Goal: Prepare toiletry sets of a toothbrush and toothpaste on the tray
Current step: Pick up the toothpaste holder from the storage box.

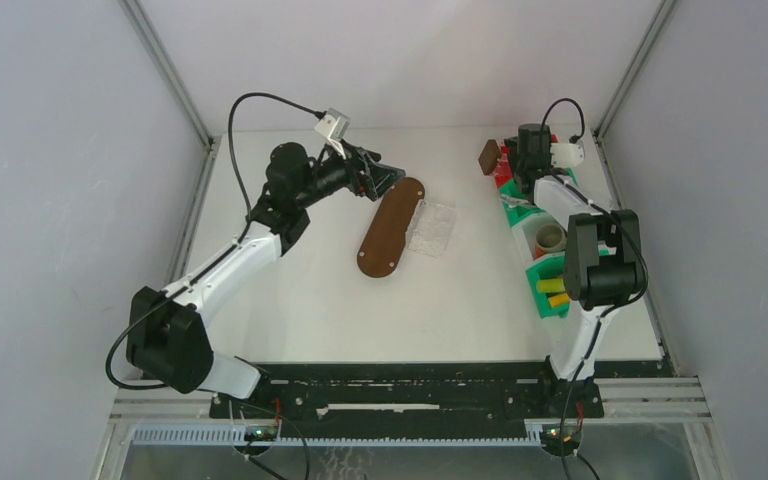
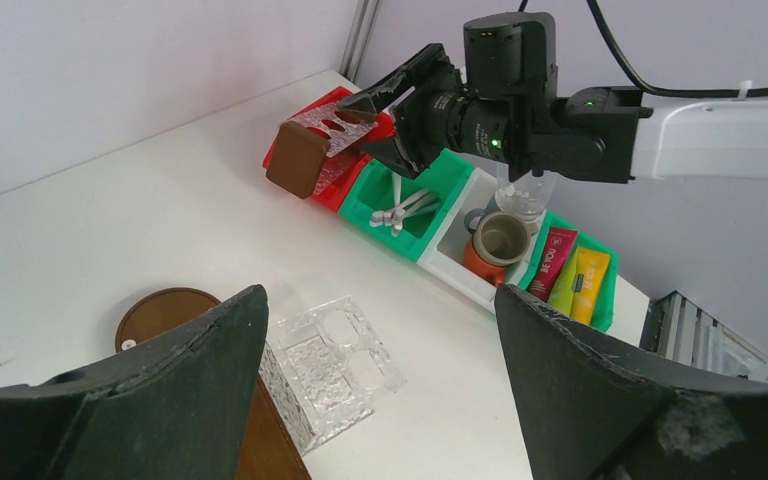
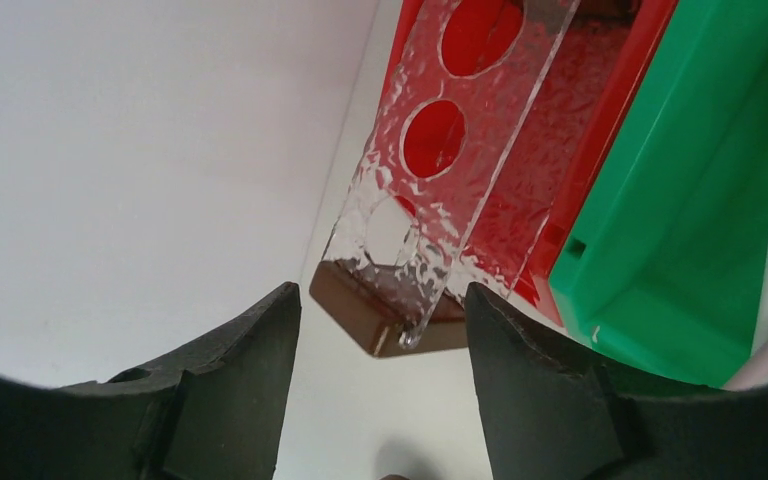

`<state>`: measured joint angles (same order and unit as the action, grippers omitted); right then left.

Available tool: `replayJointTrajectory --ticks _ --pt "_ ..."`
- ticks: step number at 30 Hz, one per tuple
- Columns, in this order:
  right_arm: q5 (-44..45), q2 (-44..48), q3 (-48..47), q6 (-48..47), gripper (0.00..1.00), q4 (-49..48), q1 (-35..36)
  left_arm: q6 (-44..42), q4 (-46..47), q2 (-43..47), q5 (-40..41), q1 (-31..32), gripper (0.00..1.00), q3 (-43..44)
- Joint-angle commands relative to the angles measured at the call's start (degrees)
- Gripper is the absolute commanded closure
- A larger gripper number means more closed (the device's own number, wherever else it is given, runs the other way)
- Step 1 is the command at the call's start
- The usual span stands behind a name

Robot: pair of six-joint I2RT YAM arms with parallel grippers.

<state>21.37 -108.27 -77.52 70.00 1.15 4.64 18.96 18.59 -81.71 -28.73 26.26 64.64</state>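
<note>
A brown oval tray (image 1: 390,227) lies mid-table with nothing on it. A clear holder with round holes (image 1: 432,228) lies on its side against the tray's right edge. My left gripper (image 1: 388,180) hovers open over the tray's far end, with nothing between its fingers. The toothpaste tubes, pink-red (image 2: 552,262), lime green (image 2: 566,290) and yellow (image 2: 590,285), lie in the nearest green bin. White toothbrushes (image 2: 400,212) lie in another green bin. My right gripper (image 3: 380,295) is part open at a second clear holder (image 3: 460,150) with a brown base (image 3: 380,315), held tilted by the red bin (image 3: 610,150).
A row of bins runs along the right side. From far to near it is the red bin (image 2: 335,180), a green bin (image 2: 450,175), a white bin (image 2: 460,270) holding a brown mug (image 2: 495,245) and a clear glass (image 2: 525,195), then the tube bin (image 2: 605,300). Walls enclose the table.
</note>
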Motion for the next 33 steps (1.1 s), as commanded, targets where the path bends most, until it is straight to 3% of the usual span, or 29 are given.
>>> replayJointTrajectory --ticks 1,33 --pt "-0.82 -2.40 -4.64 0.79 0.31 0.18 -0.99 -1.29 0.63 1.58 -0.76 0.29 0.12 4.35" --pt "-1.33 -8.79 -8.44 5.46 0.32 0.56 -2.45 -0.59 0.75 0.07 -1.85 0.44 0.12 5.21"
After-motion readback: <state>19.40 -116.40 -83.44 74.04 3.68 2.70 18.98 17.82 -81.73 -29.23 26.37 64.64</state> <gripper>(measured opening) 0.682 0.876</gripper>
